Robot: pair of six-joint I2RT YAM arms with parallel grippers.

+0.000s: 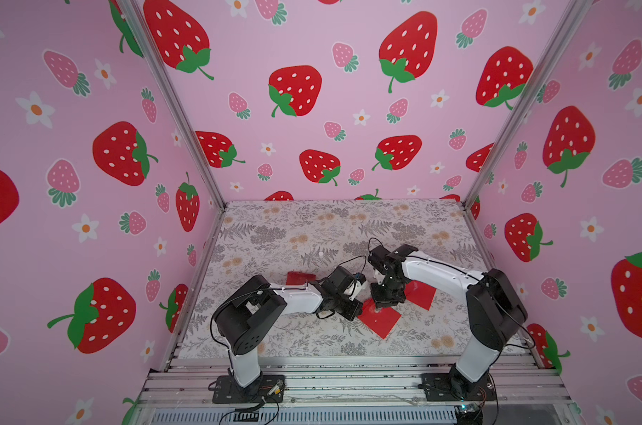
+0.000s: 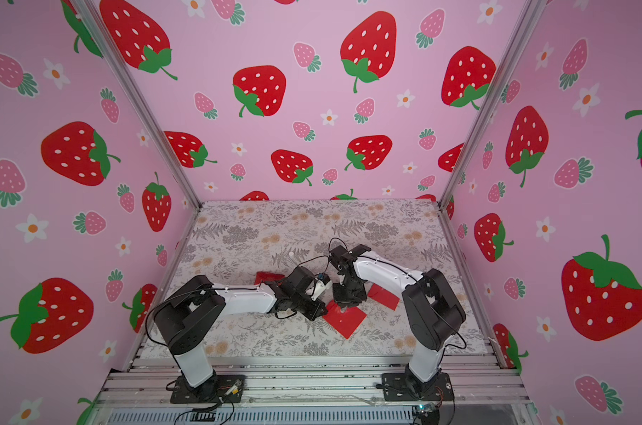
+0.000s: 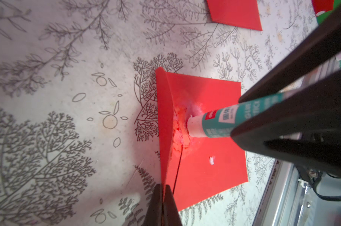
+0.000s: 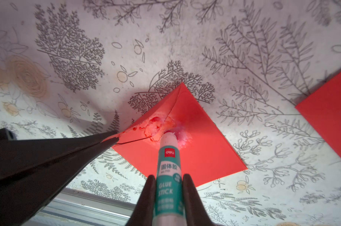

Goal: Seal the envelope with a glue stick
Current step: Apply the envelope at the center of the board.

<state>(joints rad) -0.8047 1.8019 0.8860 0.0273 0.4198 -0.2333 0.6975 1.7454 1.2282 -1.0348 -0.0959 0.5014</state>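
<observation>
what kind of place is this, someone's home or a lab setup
Probably a staged robot test booth, not a home: strawberry-print wall panels on aluminium posts, left arm and right arm bolted to a slotted metal base.

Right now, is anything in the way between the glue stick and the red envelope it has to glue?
Nothing visible. The right gripper holds the glue stick with its tip on the smeared patch of the envelope; the left gripper pinches the flap aside.

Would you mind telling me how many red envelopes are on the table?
3. The middle envelope lies under the glue stick; a second envelope sits beside it under the right arm; a third envelope lies behind the left arm, partly hidden. Arms may hide more.
</observation>
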